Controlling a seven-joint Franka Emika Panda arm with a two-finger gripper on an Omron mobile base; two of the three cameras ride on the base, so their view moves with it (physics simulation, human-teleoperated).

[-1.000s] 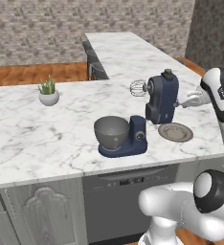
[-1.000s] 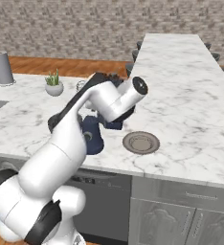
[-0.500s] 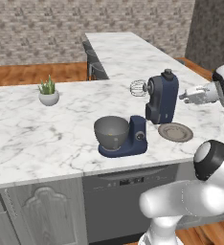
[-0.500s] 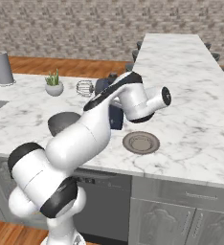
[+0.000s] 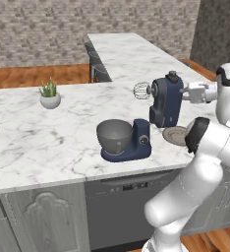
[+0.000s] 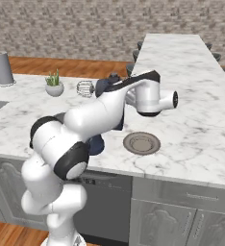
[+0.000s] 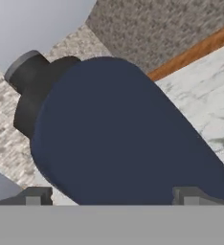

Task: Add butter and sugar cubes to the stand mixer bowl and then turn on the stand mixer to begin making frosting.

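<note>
Arm swung further right over the last second, elbow rising and the forearm turning so the hand came up level behind the mixer head. Fingers stood wide apart, holding nothing; in the hand view both tips sat either side of the navy head, close up.

Mixer sat on the counter near its front edge, head tilted back, whisk in the air. Bowl sat on the mixer base, apparently with nothing in it. A grey plate lay just beside the mixer.

Risk, as a guess: no butter or sugar seen in the bowl, so switching on now would skip the adding step. Hand is very near the head; a push forward could knock it or shove the mixer toward the edge.

Left base view showed bowl and hand; right base view had the arm covering most of the mixer but showed the plate fully. Hand view alone showed the dark knob up close.
</note>
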